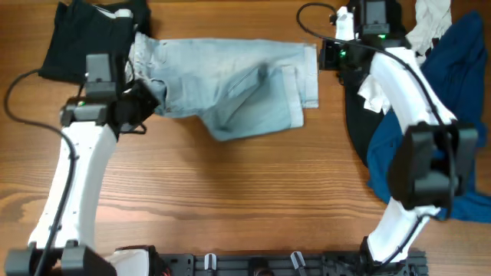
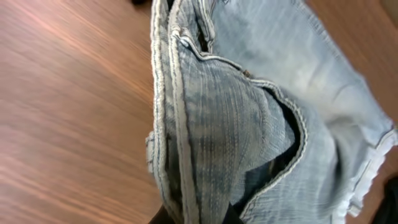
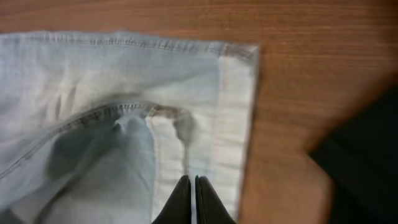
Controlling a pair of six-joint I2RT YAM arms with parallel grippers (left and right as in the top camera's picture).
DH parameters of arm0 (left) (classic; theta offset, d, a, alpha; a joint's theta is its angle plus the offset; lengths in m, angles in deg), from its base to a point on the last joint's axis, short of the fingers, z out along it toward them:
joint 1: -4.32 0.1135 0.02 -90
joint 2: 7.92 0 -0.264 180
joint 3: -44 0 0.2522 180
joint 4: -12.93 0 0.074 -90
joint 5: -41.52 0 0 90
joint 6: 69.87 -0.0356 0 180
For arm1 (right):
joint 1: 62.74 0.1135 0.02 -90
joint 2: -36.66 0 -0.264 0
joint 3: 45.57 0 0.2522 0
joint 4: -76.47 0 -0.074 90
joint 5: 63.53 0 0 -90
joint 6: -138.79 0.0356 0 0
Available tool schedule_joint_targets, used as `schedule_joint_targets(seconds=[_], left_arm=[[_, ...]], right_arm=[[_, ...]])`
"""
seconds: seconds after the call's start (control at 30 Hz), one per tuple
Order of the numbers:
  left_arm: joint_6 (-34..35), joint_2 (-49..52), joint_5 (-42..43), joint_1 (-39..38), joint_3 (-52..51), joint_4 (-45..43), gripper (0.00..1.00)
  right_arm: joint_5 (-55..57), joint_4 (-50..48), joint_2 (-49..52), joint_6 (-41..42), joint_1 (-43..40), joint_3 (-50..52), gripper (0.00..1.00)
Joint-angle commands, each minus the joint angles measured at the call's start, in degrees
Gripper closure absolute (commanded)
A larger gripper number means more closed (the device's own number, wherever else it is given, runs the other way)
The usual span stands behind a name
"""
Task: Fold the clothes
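One gripper meets the pale-blue faded denim shorts [image 1: 230,92], spread across the far middle of the brown wooden table [image 1: 230,192] between a black garment [image 1: 84,38] and a deep-blue fabric heap [image 1: 460,77]. The left gripper [image 2: 196,214] is clamped on the waistband. The right gripper [image 3: 193,193] is clenched above the leg hem, and it pinches no cloth.

Nothing readable is showing in any of the three views. No text, label, brand, number or sign is appearing legibly on the denim shorts [image 1: 230,92], and nothing legible is showing on the worktop [image 1: 230,199] either.
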Motion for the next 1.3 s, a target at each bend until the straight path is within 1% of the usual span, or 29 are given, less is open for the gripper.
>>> schedule_joint_targets(seconds=[0.0,0.03,0.07,0.1,0.13,0.17,0.2,0.27,0.33,0.4,0.43,0.47,0.57,0.77,0.97,1.13,1.17,1.2,1.27], left_arm=[[-1.9,-2.2,-0.5,2.1,-0.2,1.0,0.96],[-1.9,-1.9,-0.5,2.2,-0.2,1.0,0.96],[-1.9,-1.6,-0.4,2.2,-0.2,0.8,0.96],[-1.9,-1.2,-0.4,2.2,-0.2,0.5,0.96],[-1.9,-0.8,-0.4,2.2,-0.2,0.4,0.96],[-1.9,-0.4,-0.2,2.2,-0.2,0.3,0.96],[-1.9,0.2,0.0,2.2,-0.2,0.3,0.96],[-1.9,1.2,0.7,2.2,-0.2,0.3,0.96],[-1.9,2.2,1.3,2.2,-0.2,0.4,0.96],[-1.9,2.6,1.3,2.2,-0.2,0.4,0.96],[-1.9,2.7,1.3,2.2,-0.2,0.4,0.96],[-1.9,2.7,1.3,2.2,-0.2,0.4,0.96],[-1.9,2.7,1.3,2.2,-0.2,0.4,0.96],[-1.9,2.7,1.3,2.2,-0.2,0.4,0.96],[-1.9,2.7,1.3,2.2,-0.2,0.3,0.96],[-1.9,2.7,1.3,2.2,-0.2,0.3,0.96],[-1.9,2.7,1.3,2.2,-0.2,0.3,0.96],[-1.9,2.7,1.3,2.2,-0.2,0.3,0.96],[-1.9,2.7,1.3,2.2,-0.2,0.3,0.96]], right_arm=[[-0.9,3.0,-2.6,-3.1,-0.2,-0.5,0.96],[-1.1,3.2,-2.5,-3.0,-0.1,-0.4,0.96],[-1.4,3.2,-2.2,-3.1,0.1,-0.4,0.9],[-1.6,3.5,-2.0,-3.2,0.4,-0.4,0.67],[-1.6,3.5,-1.3,-3.2,0.8,-0.3,0.52],[-2.1,3.5,-1.0,-3.2,1.3,-0.3,0.4],[-2.4,2.9,-0.1,-3.3,2.3,-0.3,0.32],[-2.1,1.5,1.1,-4.3,4.1,-0.3,0.19],[-0.7,-1.2,3.0,-4.7,6.1,-0.3,0.15],[2.6,-4.3,5.3,-4.5,8.1,-0.3,0.16],[4.0,-5.5,6.5,-4.1,8.8,-0.3,0.18],[5.4,-6.6,7.6,-3.4,9.4,-0.3,0.21],[8.5,-9.0,10.6,-2.5,10.3,-0.3,0.34],[10.4,-10.8,14.8,-1.7,11.0,-0.3,0.42],[9.1,-12.7,16.9,-1.5,12.2,-0.3,0.43],[8.2,-13.7,16.9,-1.3,13.8,-0.4,0.54],[8.2,-13.7,16.9,-1.0,14.0,-0.4,0.58],[8.2,-13.8,16.8,-0.3,14.1,-0.4,0.64],[8.2,-13.7,16.6,1.1,14.0,-0.5,0.84]])
